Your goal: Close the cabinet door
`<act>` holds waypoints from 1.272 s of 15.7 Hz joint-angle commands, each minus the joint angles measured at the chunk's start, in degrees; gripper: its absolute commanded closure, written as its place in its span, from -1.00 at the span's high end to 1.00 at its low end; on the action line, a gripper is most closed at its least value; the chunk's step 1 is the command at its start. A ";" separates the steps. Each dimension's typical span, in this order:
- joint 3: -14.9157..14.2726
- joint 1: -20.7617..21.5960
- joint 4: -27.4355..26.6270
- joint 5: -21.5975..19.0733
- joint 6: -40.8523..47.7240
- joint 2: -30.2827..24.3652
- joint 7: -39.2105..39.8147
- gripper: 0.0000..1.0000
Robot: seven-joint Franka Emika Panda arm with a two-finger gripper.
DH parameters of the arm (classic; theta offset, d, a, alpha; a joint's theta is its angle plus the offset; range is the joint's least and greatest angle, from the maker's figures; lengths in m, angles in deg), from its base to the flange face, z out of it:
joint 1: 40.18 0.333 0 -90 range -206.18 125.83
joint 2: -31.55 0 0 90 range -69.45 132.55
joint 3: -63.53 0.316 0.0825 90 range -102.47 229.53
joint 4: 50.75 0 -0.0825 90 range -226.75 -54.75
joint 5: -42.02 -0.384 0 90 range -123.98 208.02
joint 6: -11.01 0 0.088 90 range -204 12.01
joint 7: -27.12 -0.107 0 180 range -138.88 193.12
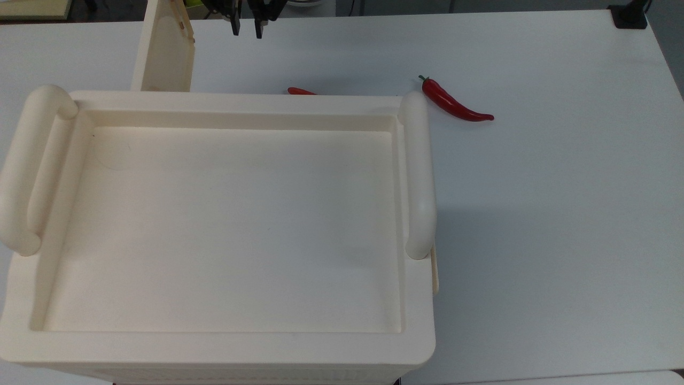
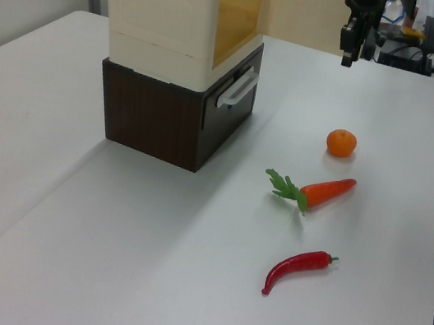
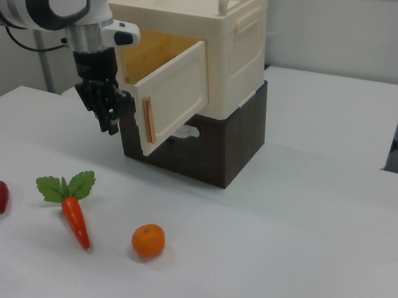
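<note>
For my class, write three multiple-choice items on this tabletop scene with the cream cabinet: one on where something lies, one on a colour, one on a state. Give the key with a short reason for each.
1. In the right view, where does the orange lie?
A. On top of the cabinet
B. On the table, to the right view's right of the carrot
C. Inside the cabinet

2. What colour is the base under the cabinet?
A. Dark brown
B. Blue
C. Green

3. In what state is the cabinet door?
A. Shut flush
B. Taken off and lying flat
C. Swung open

Key:
1 B: the orange rests on the white table, with the carrot to the right view's left of it.
2 A: the lower block shows dark brown.
3 C: the door stands out from the cabinet front, the yellowish inside visible, with the pincer beside it.
</note>
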 commanded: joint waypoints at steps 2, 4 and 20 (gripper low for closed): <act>0.03 -0.12 1.64 0.13 -1.29 -0.78 0.71 -1.00; 0.03 0.06 3.04 0.13 -1.73 -0.69 0.36 -1.00; -0.49 -6.61 13.95 0.13 -15.43 0.71 -0.35 -1.00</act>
